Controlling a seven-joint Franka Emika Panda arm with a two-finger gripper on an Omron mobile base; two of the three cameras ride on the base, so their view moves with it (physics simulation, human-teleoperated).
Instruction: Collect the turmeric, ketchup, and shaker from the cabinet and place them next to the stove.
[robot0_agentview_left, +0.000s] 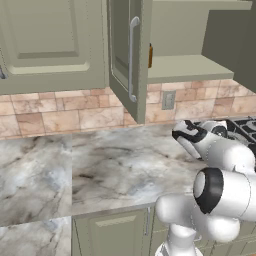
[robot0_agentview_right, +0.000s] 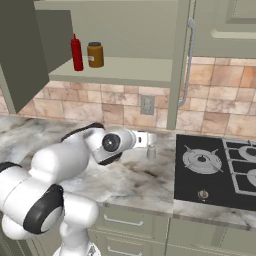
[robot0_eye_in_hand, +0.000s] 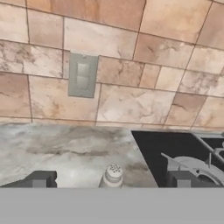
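The pale grey shaker (robot0_eye_in_hand: 113, 175) stands upright on the marble counter just left of the black stove (robot0_eye_in_hand: 175, 148). My gripper (robot0_eye_in_hand: 110, 180) is open, one finger on each side of the shaker, apart from it. In the right base view the shaker (robot0_agentview_right: 151, 149) sits beside the stove (robot0_agentview_right: 215, 170), under my hand. The sage-green cabinet (robot0_agentview_right: 115, 70) stands open. On its lower shelf are the red ketchup (robot0_agentview_right: 76, 52) and, right of it, the orange-brown turmeric (robot0_agentview_right: 95, 54). A sliver of the turmeric (robot0_agentview_left: 150, 55) shows past the door edge.
The cabinet door (robot0_agentview_left: 125, 50) with its silver bar handle swings out over the counter. A wall outlet (robot0_eye_in_hand: 82, 74) sits in the tiled backsplash behind the shaker. Marble counter (robot0_agentview_left: 100, 170) stretches to the left. Base cabinet drawers (robot0_agentview_right: 125, 220) lie below.
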